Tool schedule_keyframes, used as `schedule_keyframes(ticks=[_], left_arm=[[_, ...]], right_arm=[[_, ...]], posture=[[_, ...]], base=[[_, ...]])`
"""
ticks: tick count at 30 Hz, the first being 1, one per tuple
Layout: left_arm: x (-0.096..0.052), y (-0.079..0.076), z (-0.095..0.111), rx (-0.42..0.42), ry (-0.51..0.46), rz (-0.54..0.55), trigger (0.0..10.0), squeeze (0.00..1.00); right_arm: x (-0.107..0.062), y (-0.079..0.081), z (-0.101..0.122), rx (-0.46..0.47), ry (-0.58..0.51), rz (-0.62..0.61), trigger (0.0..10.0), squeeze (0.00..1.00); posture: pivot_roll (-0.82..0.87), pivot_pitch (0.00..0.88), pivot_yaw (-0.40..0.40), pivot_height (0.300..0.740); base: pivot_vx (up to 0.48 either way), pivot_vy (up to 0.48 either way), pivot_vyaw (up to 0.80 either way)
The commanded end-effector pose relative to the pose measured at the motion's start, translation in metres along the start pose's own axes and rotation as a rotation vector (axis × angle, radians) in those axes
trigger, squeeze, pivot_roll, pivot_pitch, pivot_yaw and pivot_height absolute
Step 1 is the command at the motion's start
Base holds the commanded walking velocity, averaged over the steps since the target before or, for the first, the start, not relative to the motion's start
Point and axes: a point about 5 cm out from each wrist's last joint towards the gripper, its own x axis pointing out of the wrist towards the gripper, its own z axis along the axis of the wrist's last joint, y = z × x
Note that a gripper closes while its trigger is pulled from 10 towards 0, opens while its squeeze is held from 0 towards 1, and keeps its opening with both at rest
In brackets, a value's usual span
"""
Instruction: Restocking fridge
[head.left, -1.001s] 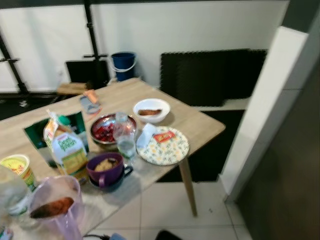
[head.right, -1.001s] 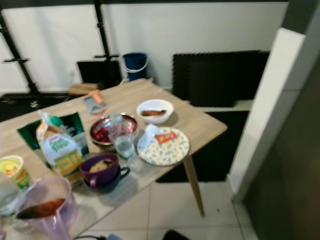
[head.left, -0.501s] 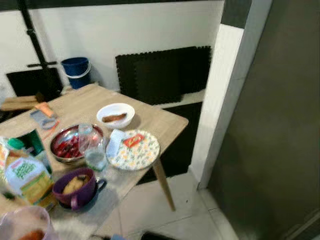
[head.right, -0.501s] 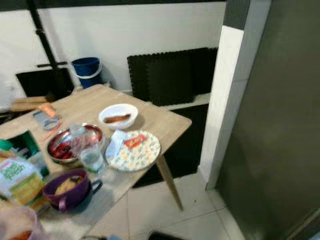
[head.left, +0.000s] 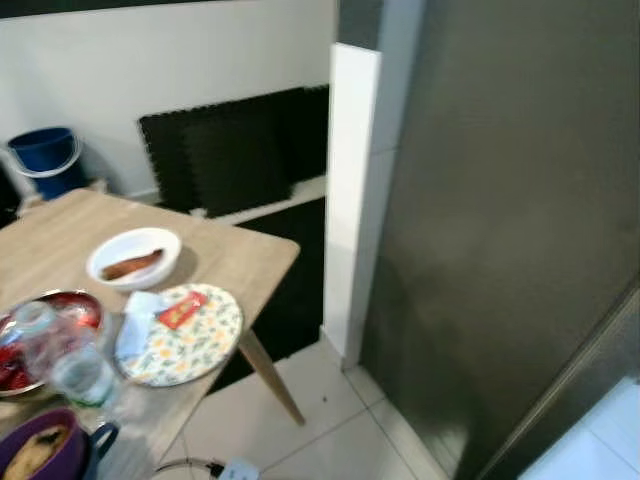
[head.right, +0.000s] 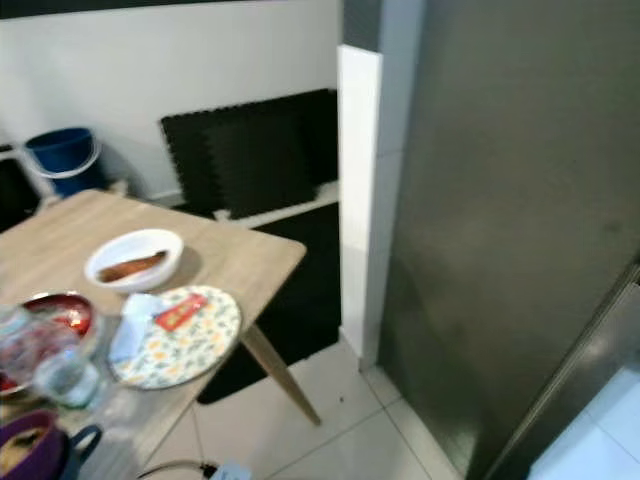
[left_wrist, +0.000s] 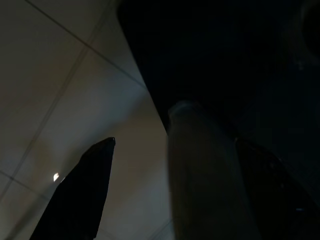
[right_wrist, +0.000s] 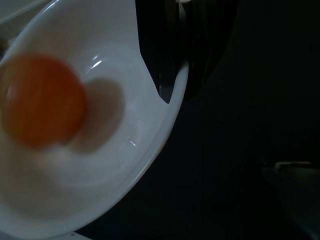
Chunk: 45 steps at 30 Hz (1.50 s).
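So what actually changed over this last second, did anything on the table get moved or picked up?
Only the camera moved: the head view swung to the robot's right, bringing the dark fridge front and white pillar into view. The things on the table kept their places: white bowl, floral plate, purple mug. The right gripper grips the rim of a white bowl with an orange ball.

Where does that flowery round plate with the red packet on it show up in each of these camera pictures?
Left eye view: the flowery round plate lies at lower left, near the wooden table's corner.
Right eye view: the same plate at lower left, by that corner.
Left wrist view: not in it; a dark view of floor tiles.
Right wrist view: not in it; a white bowl with an orange ball in it.
Shared landmark: the white bowl holding brown food behind the plate.
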Motion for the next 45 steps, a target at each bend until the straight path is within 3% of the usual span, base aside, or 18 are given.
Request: schedule_keyframes(ticks=[1,16,25,45], left_arm=[[-0.0011,0.0074,0.0044,0.018,-0.006,0.021,10.0,0.0],[-0.0012,0.0071,0.0037,0.029,-0.003,0.005,10.0,0.0],[-0.0006,0.003,0.0051,0.022,-0.01,-0.023,10.0,0.0],[-0.0004,0.0033,0.0052,0.009,-0.015,0.007,10.0,0.0]], right_arm=[[-0.0003,0.0001,-0.0035,-0.001,0.009,-0.001,10.0,0.0],[-0.0002,0.0022,-0.0026,-0.005,0.007,0.003,10.0,0.0],[-0.0003,0.0034,-0.0037,-0.005,0.01,0.005,10.0,0.0],[-0.0005,0.0027,-0.0069,-0.018,0.017,0.005,10.0,0.0]], posture=[[-0.17,0.0,0.057,0.74],[-0.17,0.0,0.062,0.74],[-0.17,0.0,0.063,0.74],[-0.17,0.0,0.059,0.74]], base=[[0.0,0.0,-0.79],[0.0,0.0,-0.79],[0.0,-0.461,-0.79],[0.0,0.0,-0.79]])
